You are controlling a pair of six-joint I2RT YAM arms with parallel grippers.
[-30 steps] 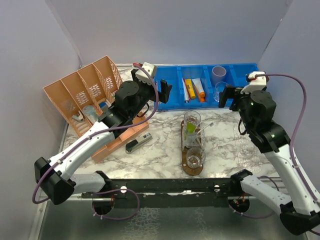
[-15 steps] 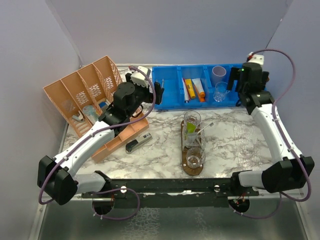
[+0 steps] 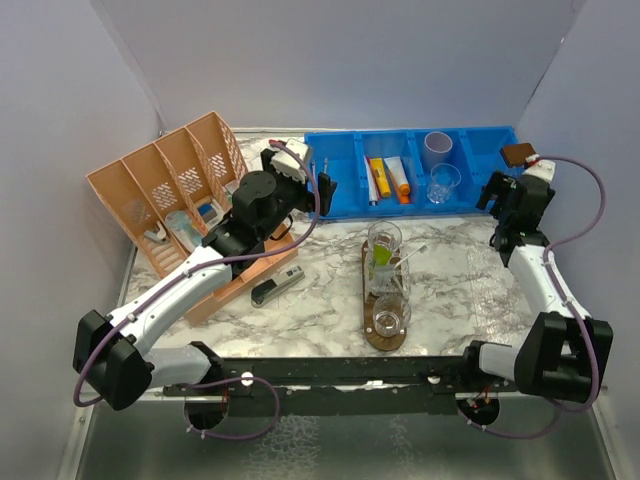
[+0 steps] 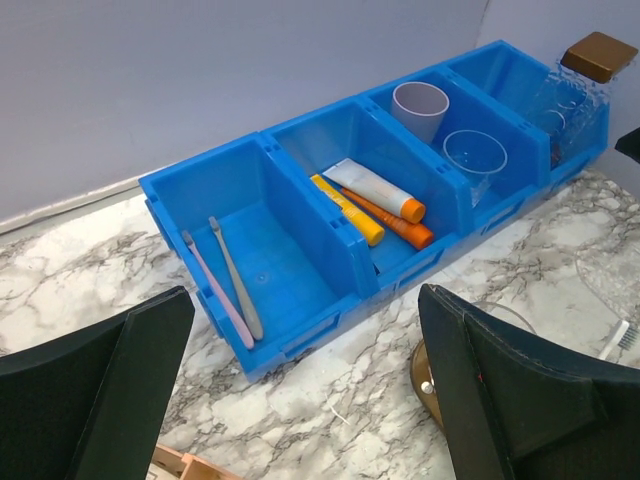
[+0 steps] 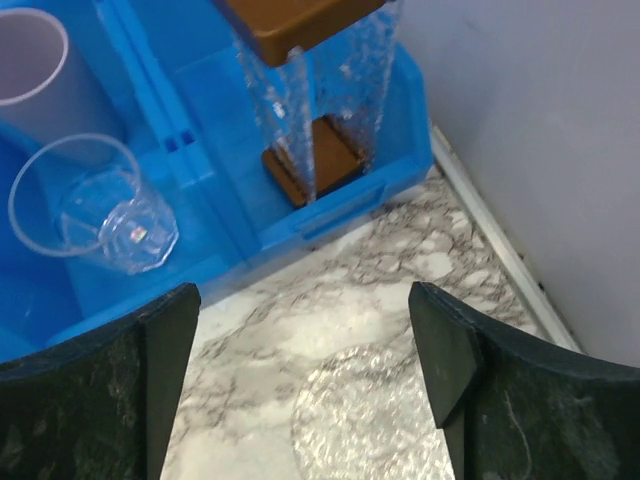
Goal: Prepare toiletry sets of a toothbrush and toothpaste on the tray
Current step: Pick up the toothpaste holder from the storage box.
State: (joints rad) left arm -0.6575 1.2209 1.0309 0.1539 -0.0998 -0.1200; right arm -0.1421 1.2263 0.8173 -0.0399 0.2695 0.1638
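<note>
The left gripper and the right gripper hover near the blue compartmented plastic bin, jaws released, empty.

The left arm and the right arm are white shells between rounded black joint housings, each trailed by a thin mauve cable. A small white camera block caps the left wrist. The left gripper has broad matte black wedge fingers; the right gripper has the same, though their surface seems faintly mottled, perhaps only glare.
</note>
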